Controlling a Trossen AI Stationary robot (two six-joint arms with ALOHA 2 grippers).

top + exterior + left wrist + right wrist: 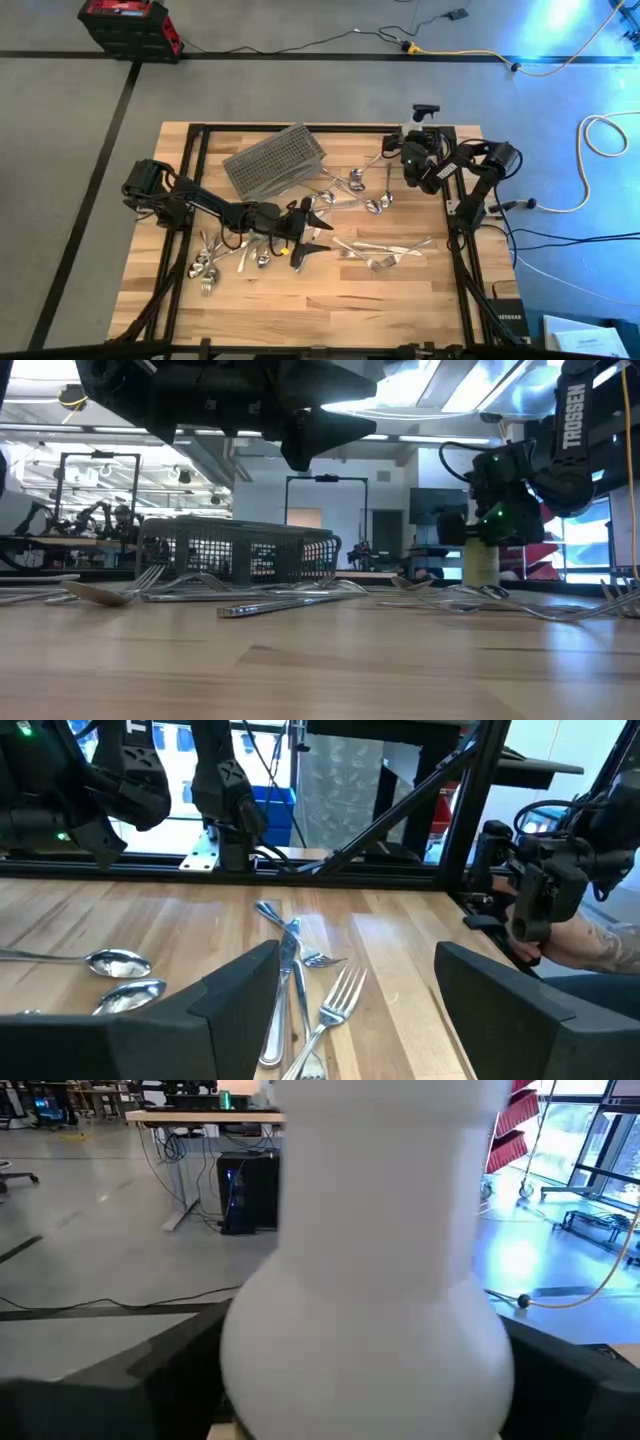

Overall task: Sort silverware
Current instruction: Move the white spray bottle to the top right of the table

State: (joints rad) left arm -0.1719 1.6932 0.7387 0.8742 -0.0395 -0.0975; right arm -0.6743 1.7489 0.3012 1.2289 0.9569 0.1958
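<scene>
High view: the left gripper [308, 232] hangs near the table's [330, 310] centre with its dark fingers spread wide and nothing between them. The left wrist view looks through that gap onto forks [318, 1010] lying on the wood. Spoons and forks [215, 258] are bunched at about 8 o'clock from it, under the left arm. A gray mesh basket [275, 160] lies tilted at 11 o'clock. More silverware [358, 188] is scattered at 1 o'clock, and another loose group [385, 252] lies at 3 o'clock. At the table's far right edge, the right gripper [415, 160] waits; its wrist view is filled by a pale rounded object [370, 1270] sitting between the fingers, hard to identify, and whether the fingers press on it cannot be told.
</scene>
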